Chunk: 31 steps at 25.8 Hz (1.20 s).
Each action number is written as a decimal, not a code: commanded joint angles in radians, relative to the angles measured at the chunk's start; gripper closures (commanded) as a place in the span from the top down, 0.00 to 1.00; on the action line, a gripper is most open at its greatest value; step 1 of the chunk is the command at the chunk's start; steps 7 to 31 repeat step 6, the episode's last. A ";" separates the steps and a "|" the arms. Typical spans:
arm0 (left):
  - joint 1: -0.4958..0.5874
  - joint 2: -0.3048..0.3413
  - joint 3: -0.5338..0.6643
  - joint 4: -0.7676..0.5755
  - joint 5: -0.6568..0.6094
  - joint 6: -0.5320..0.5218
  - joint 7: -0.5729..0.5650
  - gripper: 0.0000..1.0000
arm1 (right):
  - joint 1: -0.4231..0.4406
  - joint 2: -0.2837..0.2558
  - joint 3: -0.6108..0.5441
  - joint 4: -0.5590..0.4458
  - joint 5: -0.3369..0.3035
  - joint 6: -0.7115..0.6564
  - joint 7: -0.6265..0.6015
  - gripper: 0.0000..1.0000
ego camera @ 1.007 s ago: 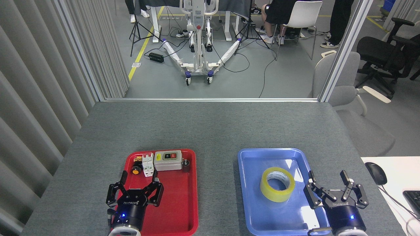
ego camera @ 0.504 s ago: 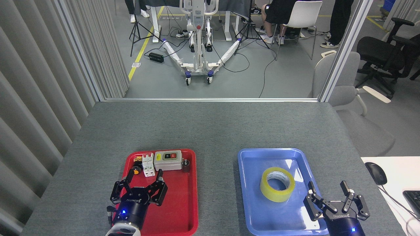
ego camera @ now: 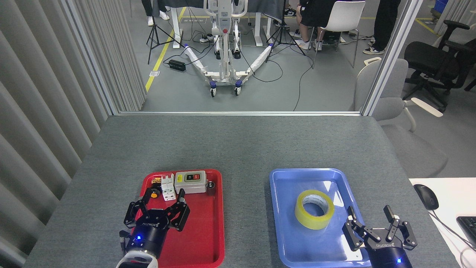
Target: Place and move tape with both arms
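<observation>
The yellow tape roll (ego camera: 314,209) lies flat in the middle of the blue tray (ego camera: 282,230), its white core facing up. My right gripper (ego camera: 370,213) is open at the tray's near right corner, a short way right of the roll and not touching it. Over the red tray (ego camera: 208,238), my left gripper (ego camera: 165,196) also stands open, with its fingertips just short of the white breaker and the orange-capped button. Neither gripper holds anything.
The red tray carries a white circuit breaker (ego camera: 167,188), a grey switch box (ego camera: 190,182), an orange-capped button (ego camera: 153,194) and a small black part (ego camera: 211,184) along its far edge. A computer mouse (ego camera: 425,196) lies on a white desk at right.
My right gripper has drawn back toward the near edge and sits lower in view. My left gripper has shifted slightly right and forward toward the breaker. The tape has not moved.
</observation>
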 commanded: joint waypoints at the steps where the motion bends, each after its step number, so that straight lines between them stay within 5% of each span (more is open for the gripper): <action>1: 0.003 -0.001 0.001 0.000 0.000 0.003 0.015 1.00 | -0.001 0.003 -0.001 0.000 0.000 0.000 0.004 0.99; 31: 0.004 0.000 0.002 0.011 0.001 0.006 0.016 1.00 | -0.004 0.002 -0.001 0.002 0.000 0.001 0.004 1.00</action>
